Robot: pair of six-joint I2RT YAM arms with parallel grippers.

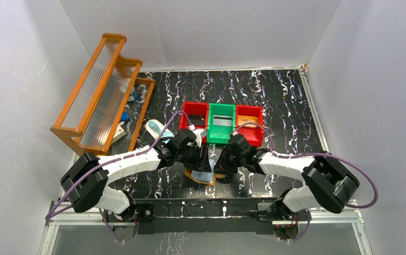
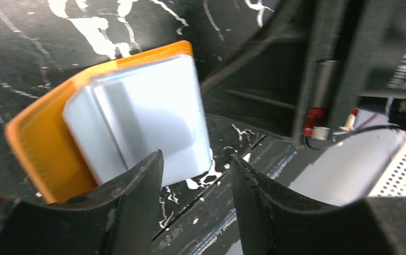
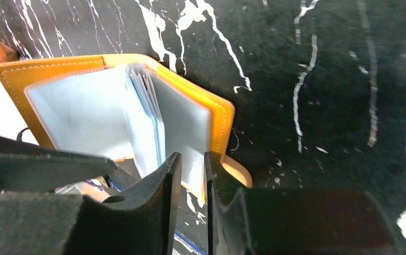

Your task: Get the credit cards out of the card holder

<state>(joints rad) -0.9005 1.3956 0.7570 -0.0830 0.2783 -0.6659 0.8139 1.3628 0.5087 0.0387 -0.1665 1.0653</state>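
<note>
One card holder point(image 1: 203, 178) sits close to the table's point(image 1: 296, 117) near edge, between both claws, on the near side of the one green bin point(image 1: 221, 139). You also have two red bins point(image 1: 185, 117), one wooden rack point(image 1: 102, 90) and one pale oval item point(image 1: 155, 128). The table is black with white veining and is boxed in by white walls point(image 1: 216, 32). The holder lies open like a book, its long axis running roughly left to right, and one pale card point(image 2: 153, 117) faces up. Your left claw point(image 2: 198, 180) is spread. Your right claw point(image 3: 193, 175) is nearly closed around the holder's flap, and you cannot tell whether it pinches.
</note>
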